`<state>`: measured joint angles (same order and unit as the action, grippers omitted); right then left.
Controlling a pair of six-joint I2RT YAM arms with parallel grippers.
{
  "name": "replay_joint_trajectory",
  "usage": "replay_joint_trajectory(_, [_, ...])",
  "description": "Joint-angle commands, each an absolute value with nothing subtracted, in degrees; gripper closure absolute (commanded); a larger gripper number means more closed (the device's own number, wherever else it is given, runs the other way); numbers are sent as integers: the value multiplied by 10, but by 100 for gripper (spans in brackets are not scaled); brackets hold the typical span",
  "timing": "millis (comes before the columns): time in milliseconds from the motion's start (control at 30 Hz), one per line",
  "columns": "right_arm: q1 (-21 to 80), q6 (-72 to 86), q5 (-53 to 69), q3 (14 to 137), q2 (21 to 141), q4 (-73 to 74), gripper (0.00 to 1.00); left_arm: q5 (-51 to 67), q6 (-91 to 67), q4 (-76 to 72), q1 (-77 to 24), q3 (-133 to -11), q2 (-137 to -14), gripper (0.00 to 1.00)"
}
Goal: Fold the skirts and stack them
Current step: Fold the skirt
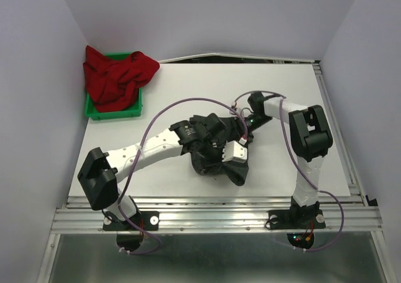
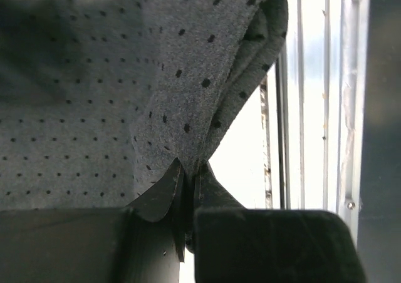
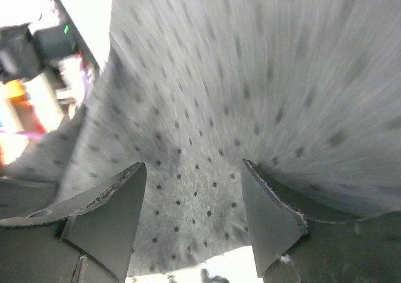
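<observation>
We're mid-fold on the dotted skirt (image 2: 94, 108) by the surface's (image 1: 188, 82) near edge. Left tool (image 2: 188, 192) pinches a fold; right tool (image 3: 194, 170) gapes, holding nothing. Next we need right's grip.

White table (image 1: 188, 86), green bin (image 1: 116, 114), dotted skirt (image 1: 220, 168)

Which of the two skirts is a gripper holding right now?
The charcoal-black dotted cloth skirt at mid-table: the left gripper is shut on a fold of it. The plain red cloth skirt lies heaped in the green plastic bin.
</observation>
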<state>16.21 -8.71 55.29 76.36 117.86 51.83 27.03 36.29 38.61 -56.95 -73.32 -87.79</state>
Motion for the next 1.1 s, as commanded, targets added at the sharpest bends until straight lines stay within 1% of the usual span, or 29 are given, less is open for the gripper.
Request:
replay_joint_trajectory(0, [163,-99,498,942,1169,518,32,324,408,444,-574,-753,-858,100])
replay_joint_trajectory(133, [163,-91,456,1102,1235,519,32,353,416,461,-576,-753,-856,100])
replay_joint_trajectory(167, [163,-91,449,1102,1235,519,32,353,417,462,-576,-753,-854,100])
replay_joint_trajectory(200, [163,-92,440,1137,1261,519,32,358,417,463,-576,-755,-854,100])
replay_joint_trajectory(300, [163,-99,420,1173,1297,512,33,359,411,464,-577,-758,-853,100])
replay_joint_trajectory(433, [163,-147,445,1191,1348,526,35,360,395,461,-576,-767,-851,100])
replay_joint_trajectory(500, [168,-165,453,1169,1350,533,37,360,387,459,-576,-773,-852,100])
replay_joint_trajectory(533, [174,-176,454,1138,1345,527,37,361,384,458,-576,-780,-852,100])
replay_joint_trajectory(567, [180,-184,455,1137,1345,526,37,360,381,458,-576,-782,-852,100])
replay_joint_trajectory(667, [196,-209,454,1073,1331,517,43,362,388,480,-572,-809,-865,100])
replay_joint_trajectory(700, [196,-214,457,1057,1328,516,50,365,393,485,-570,-816,-871,100])
replay_joint_trajectory(767, [209,-222,467,1011,1323,511,57,367,400,489,-555,-837,-874,100])
replay_joint_trajectory(800, [214,-227,470,997,1320,509,63,363,399,483,-550,-844,-880,100])
replay_joint_trajectory(900, [231,-226,492,942,1296,490,71,342,403,484,-522,-888,-903,100])
replay_joint_trajectory(1067, [243,-227,510,900,1279,479,73,336,428,514,-488,-936,-960,99])
